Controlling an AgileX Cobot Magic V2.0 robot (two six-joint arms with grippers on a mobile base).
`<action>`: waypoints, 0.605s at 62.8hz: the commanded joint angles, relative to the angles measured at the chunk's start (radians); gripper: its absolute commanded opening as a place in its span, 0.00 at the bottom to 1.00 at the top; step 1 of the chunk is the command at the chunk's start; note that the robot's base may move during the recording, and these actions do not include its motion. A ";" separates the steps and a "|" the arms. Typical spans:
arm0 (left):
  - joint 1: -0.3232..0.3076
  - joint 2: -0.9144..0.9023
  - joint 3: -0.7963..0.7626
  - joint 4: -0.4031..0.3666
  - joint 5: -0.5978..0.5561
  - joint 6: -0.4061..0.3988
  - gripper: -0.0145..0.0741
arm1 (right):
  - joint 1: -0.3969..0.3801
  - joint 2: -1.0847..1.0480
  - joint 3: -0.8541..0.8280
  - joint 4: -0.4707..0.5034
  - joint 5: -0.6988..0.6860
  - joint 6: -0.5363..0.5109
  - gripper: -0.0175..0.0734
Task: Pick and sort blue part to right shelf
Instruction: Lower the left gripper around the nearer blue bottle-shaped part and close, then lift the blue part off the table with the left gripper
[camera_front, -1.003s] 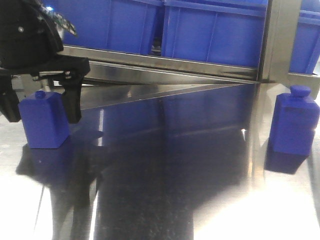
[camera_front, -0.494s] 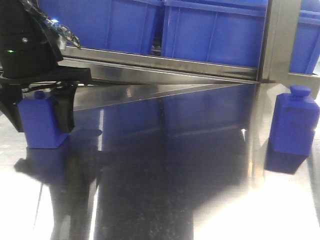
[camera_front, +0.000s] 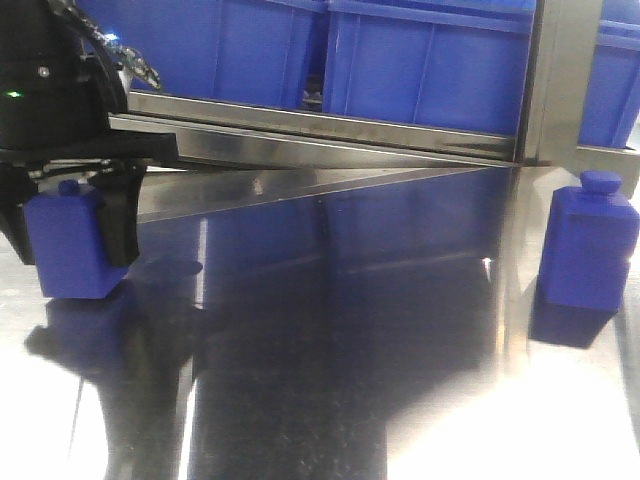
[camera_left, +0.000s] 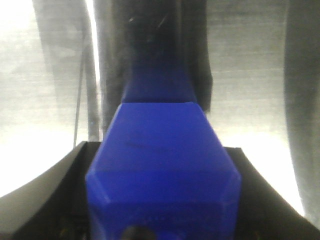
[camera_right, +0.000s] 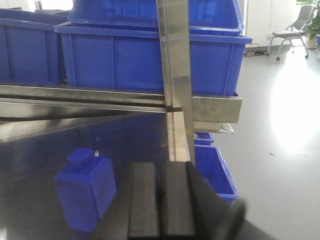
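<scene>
Left claw (camera_front: 66, 242) pinching blue part (camera_front: 60, 258) by flat sides; looks light, hard, slippery plastic; right claw (camera_right: 161, 200) pressed together.

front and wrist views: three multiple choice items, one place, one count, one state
1. In the front view, the small solid-blue bottle-shaped block is: A) far left, between the fingers of the left gripper B) dead centre C) far right
2. Blue bottle-shaped pieces on the shiny steel table: A) one B) two C) four
3. Fingers of the right gripper: A) spread wide B) shut, empty C) gripping something
1A: black fingers flank it.
2B: that block plus a taller blue bottle at right.
3B: they press together, nothing between.
</scene>
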 joint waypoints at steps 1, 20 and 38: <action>0.002 -0.054 -0.054 0.000 0.031 -0.004 0.42 | -0.004 -0.015 -0.024 -0.002 -0.090 -0.002 0.23; -0.075 -0.260 0.011 0.126 -0.083 0.063 0.42 | -0.004 -0.015 -0.024 -0.002 -0.091 -0.002 0.23; -0.101 -0.587 0.211 0.117 -0.318 0.061 0.42 | -0.004 -0.015 -0.024 0.005 -0.103 -0.002 0.23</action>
